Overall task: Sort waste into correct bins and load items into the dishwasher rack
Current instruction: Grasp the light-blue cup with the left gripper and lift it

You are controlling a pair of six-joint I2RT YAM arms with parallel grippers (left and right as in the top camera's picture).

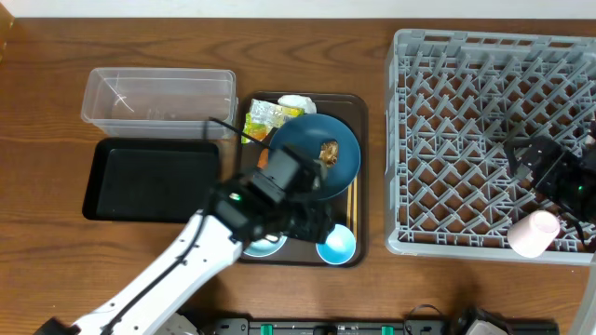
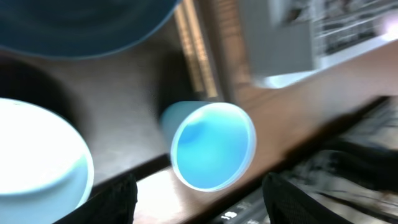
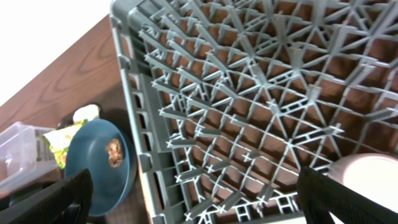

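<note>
Left tool [image 2: 199, 190]: jaws apart. Both dark fingers [image 2: 115, 199] show at the bottom edge of the left wrist view. The small blue cup [image 2: 213, 145] sits in line with the gap between them, its mouth turned toward the camera. I see no finger touching it, and nothing is held. This view is blurred, so I take fine detail from overhead.

The cup is on the brown serving tray [image 1: 359, 140], at its near right corner. The white-and-light-blue bowl [image 2: 37, 162] is beside it on the left, and from overhead the left arm covers most of the bowl. The wooden chopsticks [image 2: 196, 56] lie along the tray's right side, between the dark blue dish [image 1: 298, 140] and the tray rim. A small brown food lump [image 1: 329, 151] rests on the dish. The yellow-green wrapper [image 1: 268, 118] and the crumpled white paper [image 1: 296, 102] are at the tray's far edge, behind the dish.

Right tool [image 3: 196, 180]: jaws spread wide, with nothing between them. It hangs over the grey dishwasher rack [image 1: 466, 93] on the right of the worktop [image 1: 56, 261]. The pink cup [image 1: 533, 233] is inside the rack at its near wall, just beside one finger. I cannot tell whether they touch.

Bins: the clear tub [image 1: 158, 98] and the black tray [image 1: 149, 179] are left of the serving tray, with the tub farther from me and the black tray nearer.
</note>
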